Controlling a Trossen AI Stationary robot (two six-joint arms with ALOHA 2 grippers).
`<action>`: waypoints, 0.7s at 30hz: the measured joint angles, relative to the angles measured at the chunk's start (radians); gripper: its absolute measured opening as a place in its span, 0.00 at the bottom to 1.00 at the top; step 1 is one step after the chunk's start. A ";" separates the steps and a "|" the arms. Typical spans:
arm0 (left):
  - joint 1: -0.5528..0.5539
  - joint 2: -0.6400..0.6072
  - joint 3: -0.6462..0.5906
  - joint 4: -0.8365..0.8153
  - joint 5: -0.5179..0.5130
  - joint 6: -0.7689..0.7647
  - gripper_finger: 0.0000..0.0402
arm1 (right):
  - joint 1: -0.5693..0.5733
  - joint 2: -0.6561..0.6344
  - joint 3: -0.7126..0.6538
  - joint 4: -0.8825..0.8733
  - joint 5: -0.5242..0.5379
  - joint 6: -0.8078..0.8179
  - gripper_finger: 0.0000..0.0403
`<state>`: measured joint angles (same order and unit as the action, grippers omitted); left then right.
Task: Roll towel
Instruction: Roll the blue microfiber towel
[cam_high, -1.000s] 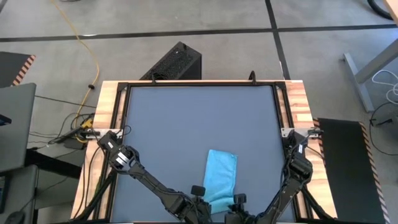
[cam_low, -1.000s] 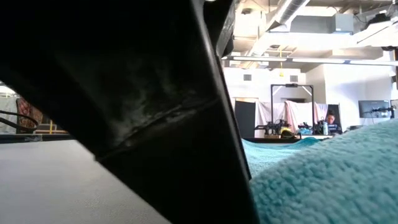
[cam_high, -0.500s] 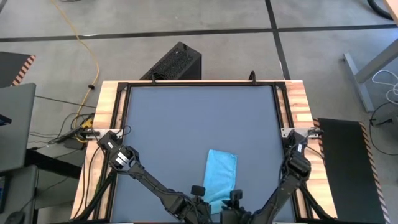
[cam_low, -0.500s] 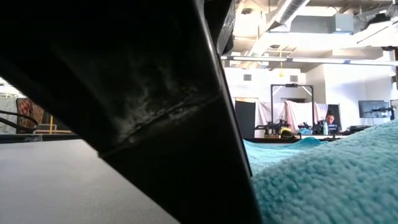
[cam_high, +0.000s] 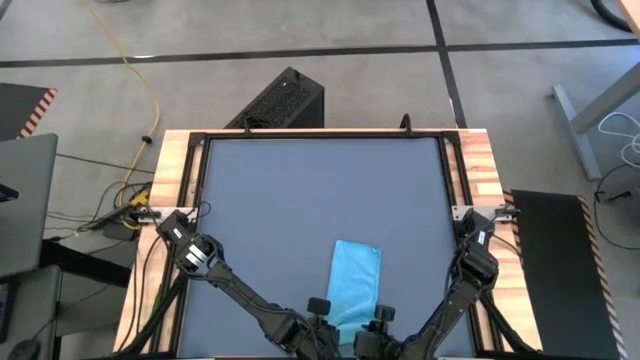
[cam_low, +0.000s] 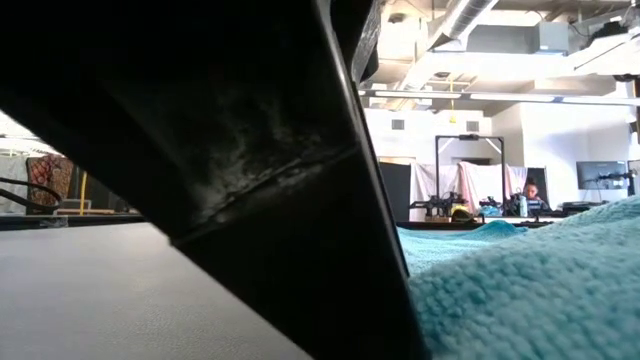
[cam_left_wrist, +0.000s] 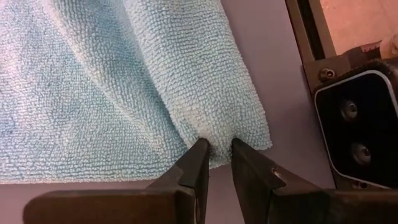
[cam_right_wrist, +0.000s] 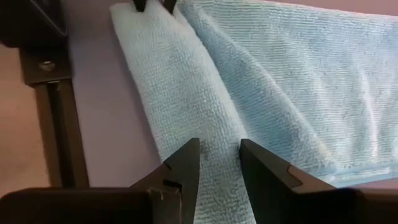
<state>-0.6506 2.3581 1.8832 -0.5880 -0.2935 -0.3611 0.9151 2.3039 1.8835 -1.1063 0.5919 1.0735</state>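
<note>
The sky-blue towel lies flat on the dark grey tabletop, long way near to far, close to the near edge. Its near end is turned over into a narrow strip. My left gripper is shut on the towel's near left corner. My right gripper stands over the strip's right part with its fingers apart. Both grippers also show in the high view at the towel's near end, the left one and the right one. The low view shows the towel close up beside a dark arm. My left gripper pinches the towel's near edge between its two fingers, close to the corner. The cloth puckers into a crease that runs up from the fingertips. The rest of the towel lies on the table. My right gripper: I cannot tell whether its fingertips touch the turned-over strip below them.
The table's black frame rail and wooden border run just beyond the towel's near end. A camera housing sits at the table's near edge by the left gripper. The tabletop beyond the towel is bare.
My right gripper has gone a little toward the table's left, farther over the towel's near end. The towel's surface sits slightly lower in the low view.
</note>
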 joint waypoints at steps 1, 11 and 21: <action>0.000 0.000 0.000 0.000 0.000 0.000 0.14 | 0.004 0.000 0.000 0.006 0.000 0.000 0.35; 0.000 0.000 0.001 -0.004 -0.002 0.000 0.14 | 0.048 0.005 0.000 0.029 -0.018 0.034 0.35; -0.002 -0.001 0.001 -0.002 -0.002 -0.008 0.14 | 0.060 0.054 0.000 0.046 -0.043 0.038 0.35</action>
<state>-0.6524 2.3573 1.8843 -0.5897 -0.2956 -0.3691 0.9756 2.3575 1.8835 -1.0606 0.5487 1.1116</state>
